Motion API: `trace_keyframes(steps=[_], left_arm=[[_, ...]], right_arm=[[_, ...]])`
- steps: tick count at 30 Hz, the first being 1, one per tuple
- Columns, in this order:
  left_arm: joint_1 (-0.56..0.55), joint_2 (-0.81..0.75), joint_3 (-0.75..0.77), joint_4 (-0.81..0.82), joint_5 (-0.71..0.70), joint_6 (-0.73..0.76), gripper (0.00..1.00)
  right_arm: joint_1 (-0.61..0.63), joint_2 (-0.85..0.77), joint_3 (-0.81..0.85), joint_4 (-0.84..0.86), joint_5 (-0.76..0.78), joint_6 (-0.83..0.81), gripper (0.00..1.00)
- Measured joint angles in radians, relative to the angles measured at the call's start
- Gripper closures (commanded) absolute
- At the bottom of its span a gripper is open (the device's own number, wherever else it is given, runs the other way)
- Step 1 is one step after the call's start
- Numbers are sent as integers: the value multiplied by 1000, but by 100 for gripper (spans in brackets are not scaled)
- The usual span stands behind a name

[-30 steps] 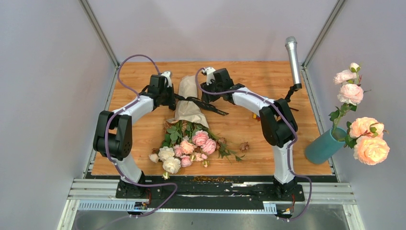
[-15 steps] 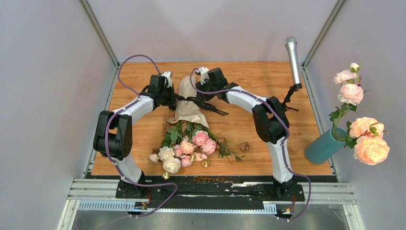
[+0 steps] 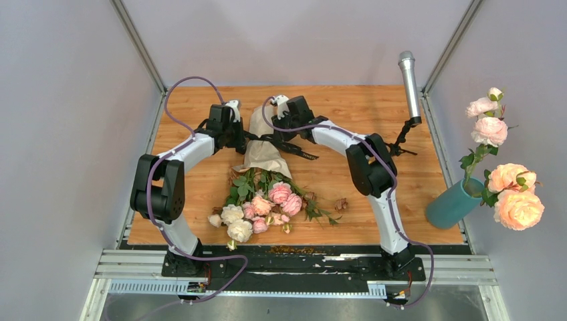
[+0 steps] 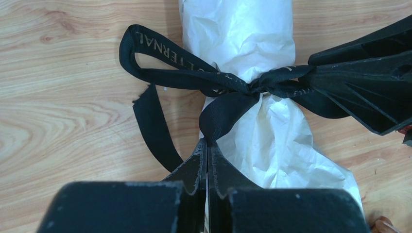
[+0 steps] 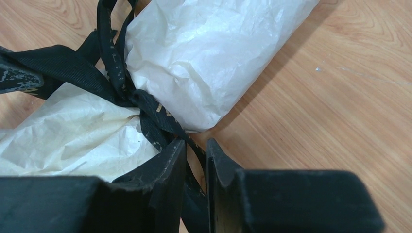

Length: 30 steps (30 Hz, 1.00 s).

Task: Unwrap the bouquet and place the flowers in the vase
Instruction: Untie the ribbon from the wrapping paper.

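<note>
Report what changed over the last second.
The right gripper moved left toward the bouquet and narrowed its fingers around a strand of the ribbon. The left gripper stayed shut on the ribbon. The bouquet and the vase did not move.

Silver microphone [image 3: 408, 83], wooden table [image 3: 327, 184], large peach roses [image 3: 518, 208] at right

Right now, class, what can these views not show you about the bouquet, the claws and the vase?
Stems inside the paper wrap: covered in every view.
Mouth of the vase: top view, leaves hide it.
Whether the right claw will hold the ribbon: right wrist view, its fingers are still closing.
Ribbon lettering: left wrist view, folds break it.
</note>
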Motion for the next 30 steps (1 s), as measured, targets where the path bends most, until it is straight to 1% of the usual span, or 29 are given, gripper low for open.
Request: trace_keyframes(steps=[3,5,9,13,21,26,30], left_arm=[[0,0,2,-6,2,0,100],[0,0,5,-11,2,0,100],[0,0,16,-21,1,1,100],[0,0,18,-25,-8,0,100],[1,3,18,-31,-37,-34,100],[14,23,18,-31,-49,-79,100],[21,33,18,-31,-55,-95,100]], right_arm=[[0,11,14,-1,1,0,77],[0,19,30,0,1,0,83],[0,21,41,2,5,-6,100],[3,20,32,25,36,-18,100],[45,3,-74,104,189,-75,100],[70,-11,-88,121,291,-106,100],[77,-16,-88,135,333,-111,100]])
